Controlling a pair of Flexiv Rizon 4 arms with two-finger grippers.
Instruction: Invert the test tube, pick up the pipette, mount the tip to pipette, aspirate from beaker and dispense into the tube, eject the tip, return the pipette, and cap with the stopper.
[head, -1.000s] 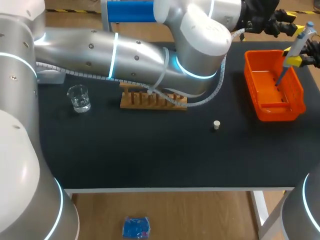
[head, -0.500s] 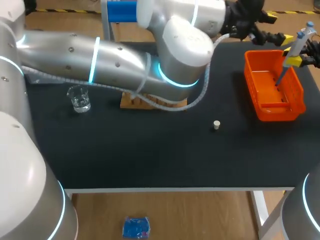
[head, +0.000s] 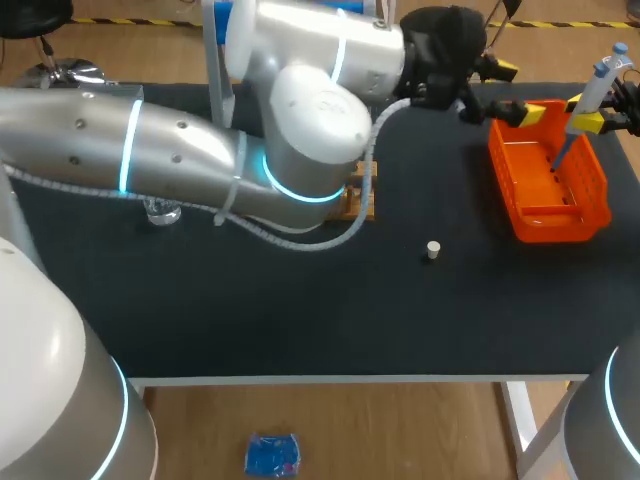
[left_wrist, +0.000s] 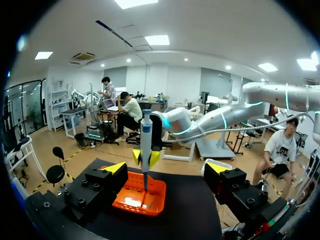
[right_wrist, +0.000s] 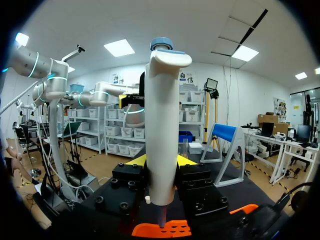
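- Clear glass beaker (head: 160, 211) – far left on the black desk (head: 300, 310), half hidden under the left arm; its liquid level cannot be read.
- Wooden tube rack (head: 368, 205) – only one end shows behind the left arm. The test tube itself is out of sight, so its inversion cannot be confirmed.
- Small white stopper (head: 433, 250) – lies loose on the desk, well apart from the rack; capping is evidently not yet done.
- Left end effector (head: 512, 92) – reaches across to the far left corner of the tray, fingers apart and holding nothing.
- Orange perforated plastic tray (head: 545, 232) – at the desk's right side, directly under the pipette's lower end.
- White pipette with blue top (head: 592, 92) – upright, clamped between the fingers of the right end effector (head: 590, 122), its thin lower end pointing into the tray.
- Progress, judged: the pipette is picked up. It stands over the tray, which suits mounting the tip, though ejecting cannot be ruled out. Whether a tip is seated cannot be told. Returning the pipette and capping remain.
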